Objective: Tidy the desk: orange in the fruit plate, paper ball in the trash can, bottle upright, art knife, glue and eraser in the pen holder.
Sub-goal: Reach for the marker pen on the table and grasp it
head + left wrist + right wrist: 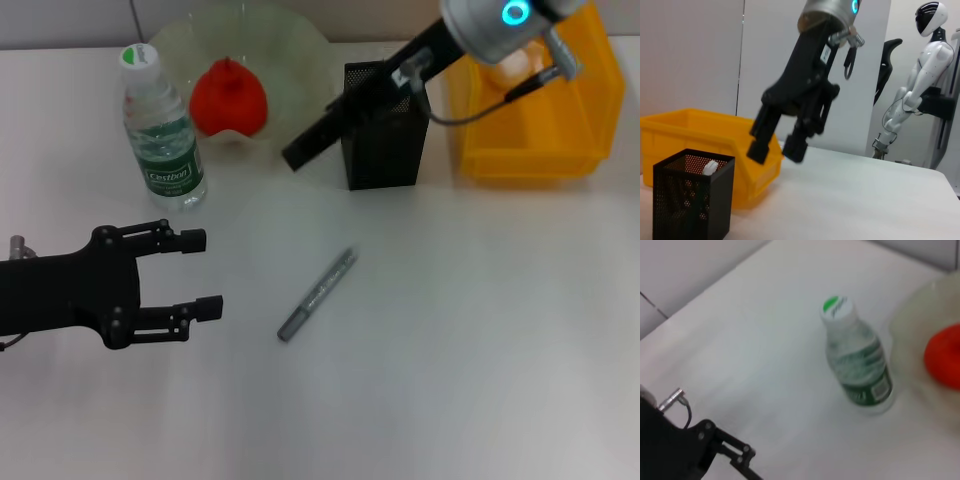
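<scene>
The grey art knife (318,295) lies on the table at the middle. To its left my left gripper (200,272) hovers open and empty. The bottle (160,130) (857,365) stands upright next to the fruit plate (280,40), and the orange (228,98) (945,362) lies in that plate. My right gripper (300,152) (776,149) hangs open and empty, above and just left of the black mesh pen holder (385,130) (692,200). A white item (710,166) shows inside the holder; I cannot tell whether it is the glue or the eraser. A pale lump that looks like the paper ball (515,65) sits in the yellow trash can (530,150).
The yellow trash can (700,130) stands to the right of the pen holder at the table's back right. A white humanoid figure (920,80) stands beyond the table's far edge. The left gripper's finger (737,455) shows in the right wrist view.
</scene>
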Motion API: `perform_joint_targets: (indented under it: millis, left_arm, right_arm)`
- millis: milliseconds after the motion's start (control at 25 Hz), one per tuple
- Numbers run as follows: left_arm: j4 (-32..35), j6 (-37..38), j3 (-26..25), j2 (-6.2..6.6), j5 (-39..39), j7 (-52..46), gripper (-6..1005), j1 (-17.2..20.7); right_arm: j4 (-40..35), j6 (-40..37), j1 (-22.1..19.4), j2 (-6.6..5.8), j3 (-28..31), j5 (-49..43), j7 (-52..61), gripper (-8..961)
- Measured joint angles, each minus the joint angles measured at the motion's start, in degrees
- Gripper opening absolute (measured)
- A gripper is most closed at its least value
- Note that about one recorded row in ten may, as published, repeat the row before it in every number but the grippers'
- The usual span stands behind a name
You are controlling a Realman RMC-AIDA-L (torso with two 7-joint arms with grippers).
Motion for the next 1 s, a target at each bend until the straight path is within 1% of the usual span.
perform_joint_targets:
  millis: [120, 240, 440, 560, 600, 680, 720, 760, 1000]
  left_arm:
    - [0.0, 0.01, 0.15, -0.08, 0.01, 0.0, 741, -0.12]
    - [0.0, -0.01, 0.23, -0.18, 0.03, 0.0, 739, -0.26]
    - [0.03, -0.29, 0.27, -0.4, 0.04, 0.07, 737, -0.43]
    - [0.59, -0.17, 0.24, -0.87, 0.04, 0.09, 736, -0.5]
    - [0.72, -0.08, 0.22, -0.99, 0.04, 0.08, 735, -0.51]
    - [0.72, -0.08, 0.22, -0.99, 0.04, 0.08, 734, -0.51]
    - [1.18, 0.03, 0.18, -1.29, 0.03, 0.01, 734, -0.51]
    - [1.91, 0.1, 0.17, -1.77, 0.04, -0.34, 734, -0.53]
    - [2.2, 0.18, 0.18, -2.7, -0.23, -1.82, 731, -1.47]
  right_arm:
    - [5.22, 0.31, 1.48, -0.27, 0.18, -0.21, 0.76, 667]
    - [8.61, 0.44, 2.67, -0.49, 0.2, -1.13, 1.7, 667]
    - [10.12, 0.63, 3.44, -0.12, -0.23, -4.48, 3.02, 667]
    - [9.83, 1.49, 2.42, 0.03, -0.24, -4.4, 1.37, 666]
    - [9.23, 1.91, 1.51, 0.05, -0.04, -3.72, -0.09, 666]
    - [7.49, 2.51, -1.7, -0.02, 0.4, -0.55, -4.14, 666]
    - [6.68, 2.55, -3.13, -0.1, 0.59, 1.04, -6.16, 666]
    - [5.75, 2.51, -5.09, -0.21, 0.85, 3.01, -8.49, 666]
    - [2.32, 1.97, -18.64, -0.25, 2.02, 12.68, -29.93, 666]
